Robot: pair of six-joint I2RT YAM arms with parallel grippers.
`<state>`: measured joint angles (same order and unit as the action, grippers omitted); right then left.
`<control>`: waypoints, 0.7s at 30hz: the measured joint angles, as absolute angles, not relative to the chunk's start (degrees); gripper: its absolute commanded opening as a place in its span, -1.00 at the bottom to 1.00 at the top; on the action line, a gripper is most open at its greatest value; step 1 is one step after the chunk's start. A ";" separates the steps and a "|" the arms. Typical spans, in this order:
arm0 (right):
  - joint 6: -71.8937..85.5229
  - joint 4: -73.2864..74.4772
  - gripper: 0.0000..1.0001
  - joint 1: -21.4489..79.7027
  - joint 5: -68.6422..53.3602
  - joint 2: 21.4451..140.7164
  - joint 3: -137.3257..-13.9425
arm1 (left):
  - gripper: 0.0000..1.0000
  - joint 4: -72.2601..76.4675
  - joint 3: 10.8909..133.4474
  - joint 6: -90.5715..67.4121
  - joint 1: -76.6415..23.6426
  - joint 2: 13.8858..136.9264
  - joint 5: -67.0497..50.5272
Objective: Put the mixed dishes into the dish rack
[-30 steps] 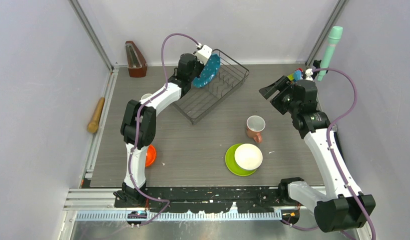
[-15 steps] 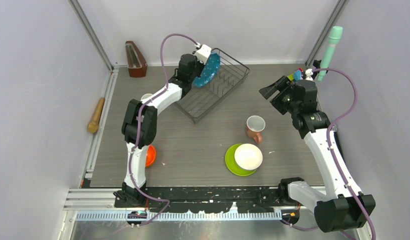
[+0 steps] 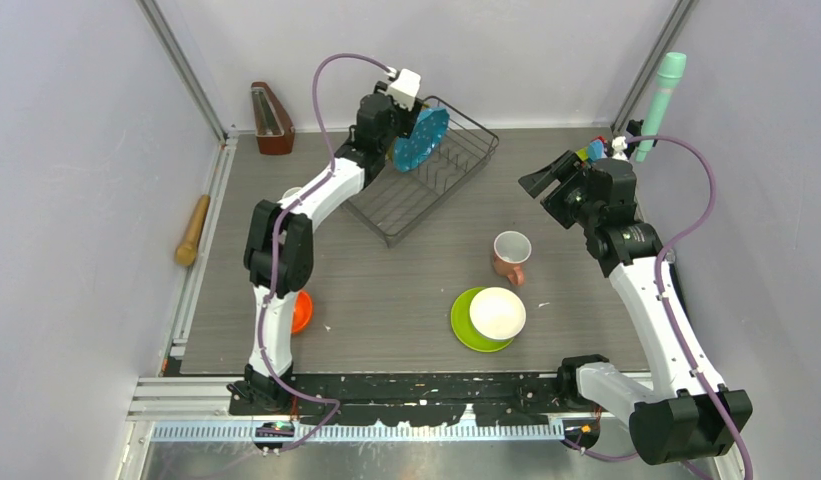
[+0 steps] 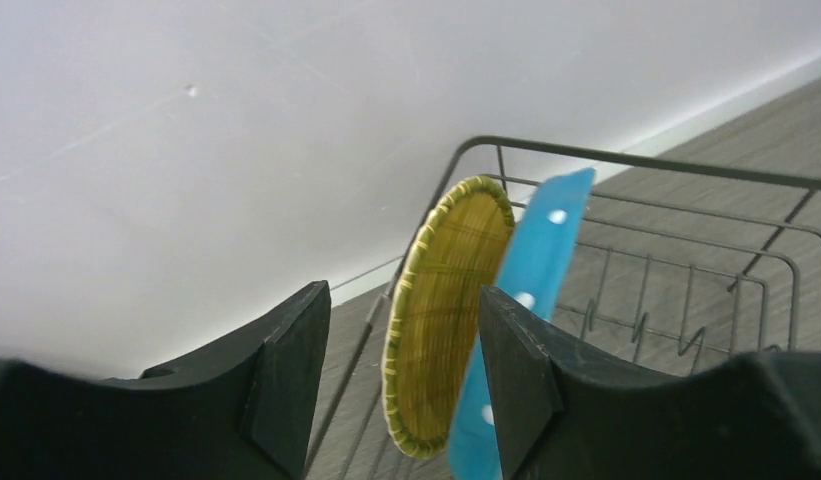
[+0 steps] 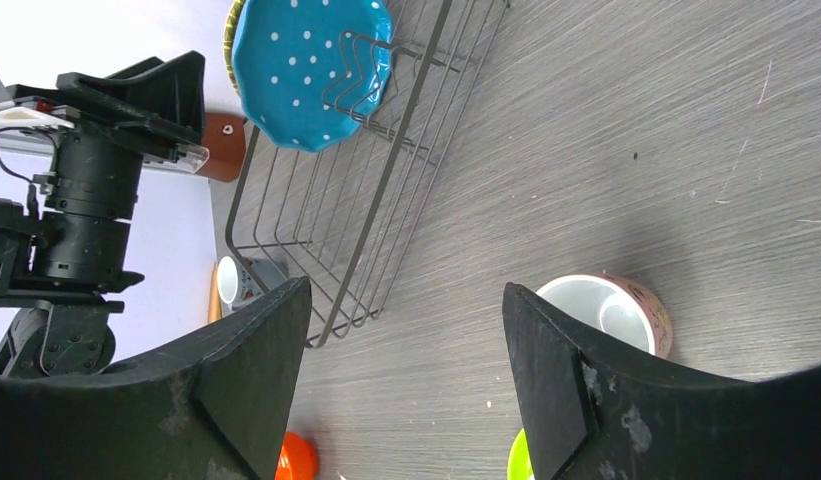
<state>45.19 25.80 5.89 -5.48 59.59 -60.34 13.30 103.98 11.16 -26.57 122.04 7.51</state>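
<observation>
The wire dish rack (image 3: 391, 205) sits at the back centre. A teal-blue plate (image 3: 424, 138) and a yellow woven plate (image 4: 448, 300) stand on edge at its far end. My left gripper (image 3: 398, 118) hovers just above them, open, holding nothing. The right gripper (image 3: 542, 180) is open in the air, right of the rack. Below it stands the salmon-pink mug (image 3: 511, 252). A white bowl (image 3: 497, 313) rests on the lime green plate (image 3: 460, 322). The orange bowl (image 3: 302, 311) is partly behind the left arm. The grey-blue mug (image 5: 236, 283) lies left of the rack.
A wooden metronome (image 3: 271, 118) stands in the back left corner. A wooden roller (image 3: 193, 230) lies along the left wall. Coloured toy blocks (image 3: 592, 152) and a green cylinder (image 3: 661, 100) are at the back right, behind the right arm.
The left gripper has opened and drawn up and back from the teal-blue plate, which now stands in the rack on its own. The right arm has not moved.
</observation>
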 measured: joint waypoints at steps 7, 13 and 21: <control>44.91 27.94 0.54 5.89 -5.56 59.59 -60.60 | 0.31 9.67 103.42 8.43 -25.96 118.30 7.35; 44.84 35.22 0.57 5.89 -2.28 59.37 -60.71 | 0.47 1.87 98.30 0.69 -25.85 106.78 3.42; 48.29 51.88 0.50 5.89 3.31 54.98 -61.06 | 0.97 -15.31 95.85 -14.41 -25.85 93.10 -6.09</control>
